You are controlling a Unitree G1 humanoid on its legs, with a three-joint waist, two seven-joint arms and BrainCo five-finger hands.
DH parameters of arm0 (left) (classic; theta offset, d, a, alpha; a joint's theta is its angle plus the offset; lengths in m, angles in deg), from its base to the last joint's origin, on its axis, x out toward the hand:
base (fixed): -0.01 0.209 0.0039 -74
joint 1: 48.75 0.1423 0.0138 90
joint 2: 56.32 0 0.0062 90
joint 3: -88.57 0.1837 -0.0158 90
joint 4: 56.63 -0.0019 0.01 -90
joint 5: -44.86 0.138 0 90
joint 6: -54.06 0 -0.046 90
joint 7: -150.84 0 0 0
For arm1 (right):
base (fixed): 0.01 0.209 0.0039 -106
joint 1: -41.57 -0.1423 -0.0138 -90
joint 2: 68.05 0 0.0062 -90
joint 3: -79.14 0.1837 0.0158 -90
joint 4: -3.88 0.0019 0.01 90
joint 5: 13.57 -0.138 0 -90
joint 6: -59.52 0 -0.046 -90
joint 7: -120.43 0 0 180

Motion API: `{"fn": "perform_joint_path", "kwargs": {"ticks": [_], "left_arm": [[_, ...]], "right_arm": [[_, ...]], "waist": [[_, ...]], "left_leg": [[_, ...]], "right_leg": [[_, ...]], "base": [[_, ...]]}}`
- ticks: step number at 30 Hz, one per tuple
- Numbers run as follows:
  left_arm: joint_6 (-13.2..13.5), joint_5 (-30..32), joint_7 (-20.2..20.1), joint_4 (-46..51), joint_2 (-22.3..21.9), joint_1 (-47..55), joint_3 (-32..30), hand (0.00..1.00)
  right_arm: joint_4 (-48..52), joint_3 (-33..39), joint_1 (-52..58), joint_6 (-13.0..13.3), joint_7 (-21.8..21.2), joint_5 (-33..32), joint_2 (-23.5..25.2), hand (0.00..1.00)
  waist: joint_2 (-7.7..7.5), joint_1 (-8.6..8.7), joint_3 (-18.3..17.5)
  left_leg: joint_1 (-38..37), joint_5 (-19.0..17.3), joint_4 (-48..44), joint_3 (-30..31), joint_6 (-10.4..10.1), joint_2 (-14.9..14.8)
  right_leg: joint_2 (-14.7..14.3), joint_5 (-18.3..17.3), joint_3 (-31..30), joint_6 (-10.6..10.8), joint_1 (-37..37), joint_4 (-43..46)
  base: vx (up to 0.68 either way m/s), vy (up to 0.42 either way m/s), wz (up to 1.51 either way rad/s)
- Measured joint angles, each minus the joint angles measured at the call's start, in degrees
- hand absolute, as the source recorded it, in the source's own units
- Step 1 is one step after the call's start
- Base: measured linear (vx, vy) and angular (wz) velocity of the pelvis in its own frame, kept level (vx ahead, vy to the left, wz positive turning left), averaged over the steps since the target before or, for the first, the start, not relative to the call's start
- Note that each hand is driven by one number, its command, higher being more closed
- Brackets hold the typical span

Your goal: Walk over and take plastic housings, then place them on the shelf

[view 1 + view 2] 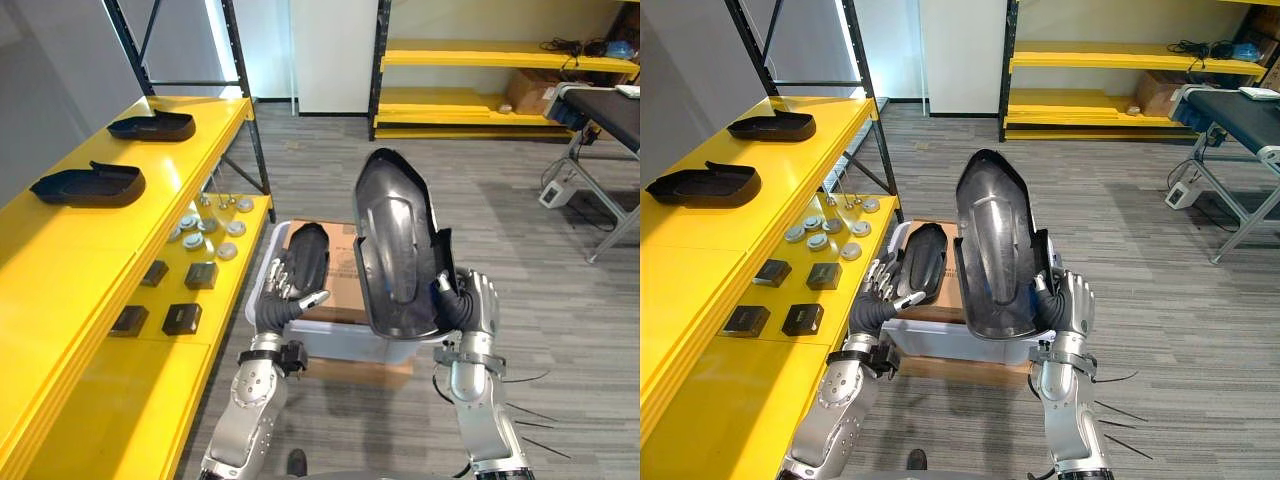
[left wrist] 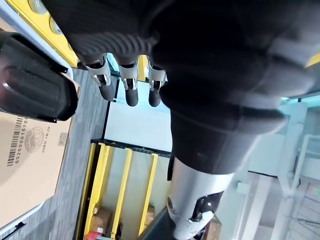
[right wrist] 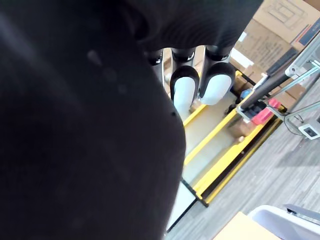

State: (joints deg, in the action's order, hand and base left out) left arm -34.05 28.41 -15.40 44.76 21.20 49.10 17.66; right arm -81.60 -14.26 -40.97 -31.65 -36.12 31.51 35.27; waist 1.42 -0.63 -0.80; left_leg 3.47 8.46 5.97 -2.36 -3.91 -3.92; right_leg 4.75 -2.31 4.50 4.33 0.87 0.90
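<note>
Found large black housing [image 1: 392,240] gripped upright by right hand [image 1: 472,305], above bin [image 1: 345,342]. Found left hand [image 1: 288,292] relaxed, fingers straight, just beside second housing [image 1: 308,252] lying on cardboard box [image 1: 335,288]. Logged on yellow shelf [image 1: 60,265]: near housing [image 1: 88,185], far housing [image 1: 152,126].

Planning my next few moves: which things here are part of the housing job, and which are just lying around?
Job: large housing, held in the right hand; smaller housing on the cardboard box by the left hand; two housings already on the yellow shelf.
Lying about: black blocks and silver discs on the lower shelf; table at far right.
</note>
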Motion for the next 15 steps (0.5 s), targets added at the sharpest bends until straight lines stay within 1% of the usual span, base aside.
{"fn": "perform_joint_path", "kwargs": {"ticks": [3,8,15], "left_arm": [[0.0,-1.0,0.0,0.0,0.0,0.0,1.6,0.0],[0.0,-3.6,0.0,-0.6,0.0,-0.1,1.9,0.0],[-0.2,-6.2,0.1,-4.4,0.2,-0.5,4.0,0.0]], "right_arm": [[-1.1,-1.4,0.0,0.0,0.0,0.3,0.0,1.0],[-1.1,-3.7,0.0,0.0,0.1,0.3,0.0,1.0],[-0.9,-8.7,0.0,0.7,0.1,0.2,0.0,1.0]], "waist": [[0.0,0.01,0.0],[0.0,0.06,0.0],[0.0,0.06,0.0]], "left_leg": [[0.0,0.0,0.0,0.0,0.0,0.0],[0.0,0.0,0.0,0.0,0.0,0.0],[0.0,0.0,0.0,-0.1,0.0,0.0]], "right_leg": [[0.0,0.0,0.0,0.0,0.0,0.0],[0.0,0.0,0.0,0.0,0.0,0.0],[0.0,0.0,-0.1,0.0,0.0,0.0]], "base": [[0.0,0.0,0.0],[0.0,0.0,0.0],[0.0,0.0,0.0]]}}
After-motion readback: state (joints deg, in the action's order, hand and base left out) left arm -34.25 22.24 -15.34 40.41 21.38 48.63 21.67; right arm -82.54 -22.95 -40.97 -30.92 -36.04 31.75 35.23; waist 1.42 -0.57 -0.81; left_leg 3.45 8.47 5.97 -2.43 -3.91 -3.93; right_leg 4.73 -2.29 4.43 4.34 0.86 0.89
